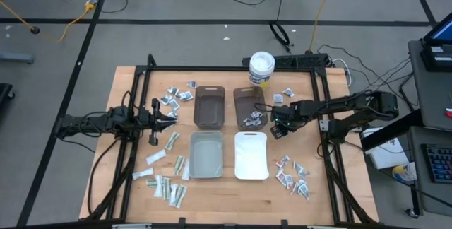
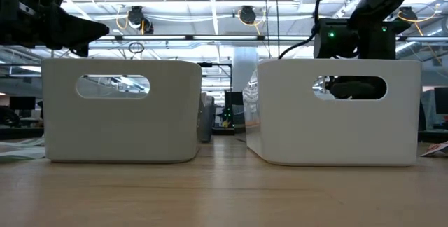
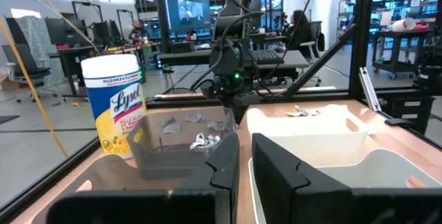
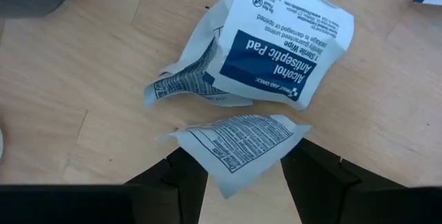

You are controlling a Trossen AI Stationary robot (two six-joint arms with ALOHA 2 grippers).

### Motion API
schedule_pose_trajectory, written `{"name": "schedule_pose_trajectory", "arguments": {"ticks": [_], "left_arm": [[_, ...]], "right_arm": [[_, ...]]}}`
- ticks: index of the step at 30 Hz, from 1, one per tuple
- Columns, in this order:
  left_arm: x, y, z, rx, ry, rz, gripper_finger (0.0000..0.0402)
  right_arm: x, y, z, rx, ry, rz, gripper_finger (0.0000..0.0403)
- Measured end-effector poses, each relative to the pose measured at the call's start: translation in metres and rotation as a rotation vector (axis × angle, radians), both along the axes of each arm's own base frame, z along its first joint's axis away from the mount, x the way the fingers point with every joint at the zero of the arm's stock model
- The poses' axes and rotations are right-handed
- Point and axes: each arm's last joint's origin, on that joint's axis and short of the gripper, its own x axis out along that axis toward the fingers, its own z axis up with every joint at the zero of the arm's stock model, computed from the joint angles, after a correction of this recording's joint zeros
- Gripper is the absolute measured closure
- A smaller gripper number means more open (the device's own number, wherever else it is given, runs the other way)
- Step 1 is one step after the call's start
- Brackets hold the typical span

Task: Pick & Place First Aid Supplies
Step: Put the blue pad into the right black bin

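The right tool [image 1: 279,125] hangs low over the tabletop [image 1: 226,208], just beside the white bin [image 1: 251,155] and near the brown bin [image 1: 248,106] that already has a few packets in it. Its two fingers are spread apart and hold nothing. In the right wrist view, a small packet [image 4: 238,143] with tiny print lies flat on the wood right between the finger tips. Just past it lie a bigger alcohol pad packet [image 4: 286,44] with a blue band and a crumpled one beside it.

The step in hand looks like the pick: the tool is lined up but has not grabbed yet. Next it likely needs to go down a little, pinch only the near packet, lift it, and carry it to a bin. The packet is thin and flat, so it may slip.

The left tool [image 1: 164,118] waits on the far side of the grey bin [image 1: 206,153], squeezed nearly shut and, as far as I can see, empty. More packets lie near it.
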Motion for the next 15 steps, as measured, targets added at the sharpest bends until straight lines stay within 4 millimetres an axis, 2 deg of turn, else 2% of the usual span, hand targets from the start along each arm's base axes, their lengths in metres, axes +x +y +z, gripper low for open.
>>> {"name": "schedule_pose_trajectory", "arguments": {"ticks": [5, 15], "left_arm": [[0.0000, 0.0000, 0.0001, 0.000, -0.001, 0.000, 0.0355], [0.0000, 0.0000, 0.0000, 0.000, 0.000, 0.000, 0.0355]], "right_arm": [[-0.0003, 0.0000, 0.0000, 0.000, 0.003, 0.002, 0.0234], [0.0020, -0.0020, 0.0059, -0.062, 0.030, 0.122, 0.0234]]}}
